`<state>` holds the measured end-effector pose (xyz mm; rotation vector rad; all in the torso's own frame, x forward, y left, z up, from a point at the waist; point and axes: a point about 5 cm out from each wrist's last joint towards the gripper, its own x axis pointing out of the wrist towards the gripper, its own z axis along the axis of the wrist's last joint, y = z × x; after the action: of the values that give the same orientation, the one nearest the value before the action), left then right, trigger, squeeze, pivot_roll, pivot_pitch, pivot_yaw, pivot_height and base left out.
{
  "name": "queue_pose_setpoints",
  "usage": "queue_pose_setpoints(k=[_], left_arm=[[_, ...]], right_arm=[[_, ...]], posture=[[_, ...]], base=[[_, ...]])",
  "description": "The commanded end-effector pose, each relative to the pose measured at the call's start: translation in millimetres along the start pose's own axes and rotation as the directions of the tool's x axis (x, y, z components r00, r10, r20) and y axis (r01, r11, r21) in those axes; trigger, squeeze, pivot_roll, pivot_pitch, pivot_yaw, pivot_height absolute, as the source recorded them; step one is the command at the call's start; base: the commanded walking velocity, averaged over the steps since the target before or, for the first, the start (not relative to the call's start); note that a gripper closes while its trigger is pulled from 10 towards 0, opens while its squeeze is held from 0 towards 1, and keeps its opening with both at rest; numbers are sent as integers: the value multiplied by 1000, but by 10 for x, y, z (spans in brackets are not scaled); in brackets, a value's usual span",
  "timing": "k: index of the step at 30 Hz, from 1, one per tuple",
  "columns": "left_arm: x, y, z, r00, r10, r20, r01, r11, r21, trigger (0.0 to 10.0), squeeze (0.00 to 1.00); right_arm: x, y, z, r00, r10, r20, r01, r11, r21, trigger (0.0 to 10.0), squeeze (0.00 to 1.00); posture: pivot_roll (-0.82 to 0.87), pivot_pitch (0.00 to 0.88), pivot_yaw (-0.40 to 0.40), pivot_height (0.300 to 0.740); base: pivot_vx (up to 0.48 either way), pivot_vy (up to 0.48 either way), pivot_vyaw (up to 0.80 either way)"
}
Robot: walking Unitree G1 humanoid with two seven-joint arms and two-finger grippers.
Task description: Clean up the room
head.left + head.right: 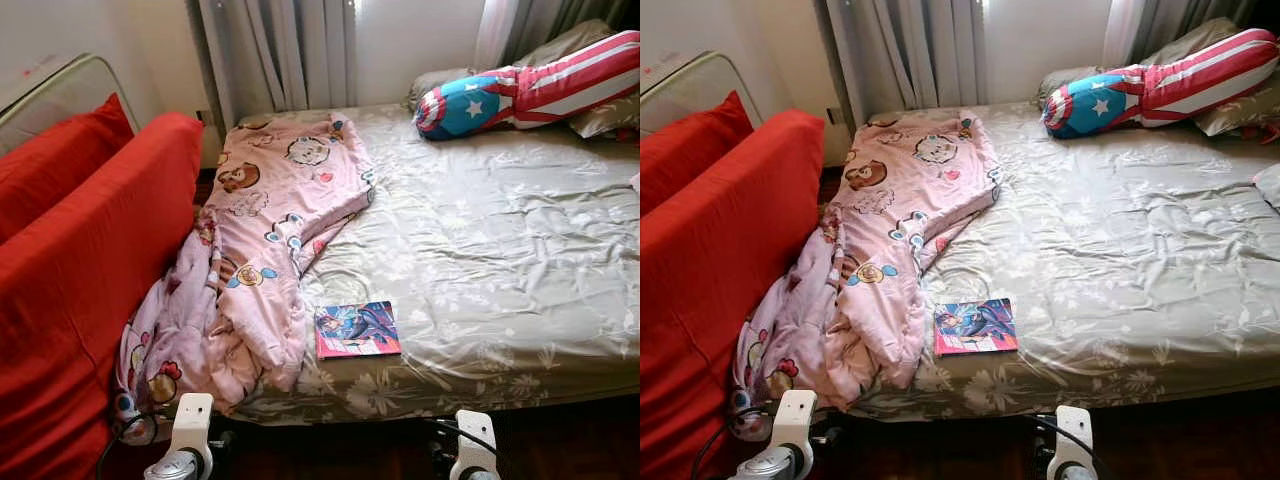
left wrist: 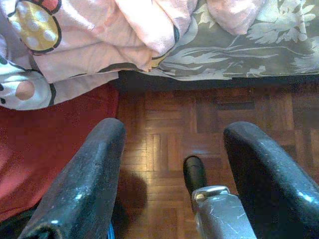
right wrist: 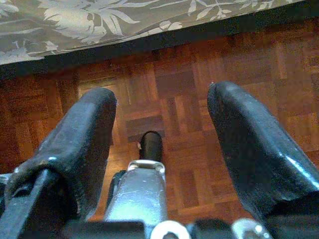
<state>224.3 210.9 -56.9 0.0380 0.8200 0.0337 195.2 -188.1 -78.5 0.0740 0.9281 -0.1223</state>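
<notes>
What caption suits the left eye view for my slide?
Rumpled pink blanket and a comic book on the bed.

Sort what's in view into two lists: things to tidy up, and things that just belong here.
To tidy:
pink cartoon blanket, crumpled and sliding off the bed's left edge
comic book, lying near the bed's front edge

Just there:
bed sheet
star-and-stripes bolster
red sofa
curtains

Both grippers hang open above the wooden floor.

Daylight glares through the curtains (image 1: pixel 290 50); frames sharp, floor (image 3: pixel 174 164) shadowed.
</notes>
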Motion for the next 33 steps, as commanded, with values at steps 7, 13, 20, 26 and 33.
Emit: queue_pose_setpoints(k=[7,13,20,26,33], left_arm=[[-6,-26,-68,999,21,-27,-22,999,-39,10000,0],[-19,-40,-123,999,23,-28,-25,999,-47,10000,0],[-26,-49,-163,999,22,-44,-24,999,-45,10000,0],[-27,-38,-150,999,16,-32,-17,999,-40,10000,0],[-140,-106,-487,999,-2,-34,1,1000,-29,10000,0]], right_arm=[[-8,-30,-37,1000,20,-18,-20,1000,-14,10000,0],[-21,-72,-78,999,44,-25,-46,997,-64,10000,0],[-31,-91,-106,999,49,-18,-49,998,-41,10000,0],[-32,-84,-116,999,41,-20,-41,999,-22,10000,0],[-27,-63,-108,999,38,-23,-39,999,-27,10000,0]], posture=[[21,0,2,740],[46,0,-28,740],[24,0,-13,740],[15,0,0,740],[5,0,13,740]], base=[[0,0,0],[0,0,0],[213,0,296],[257,0,0],[269,0,0]])
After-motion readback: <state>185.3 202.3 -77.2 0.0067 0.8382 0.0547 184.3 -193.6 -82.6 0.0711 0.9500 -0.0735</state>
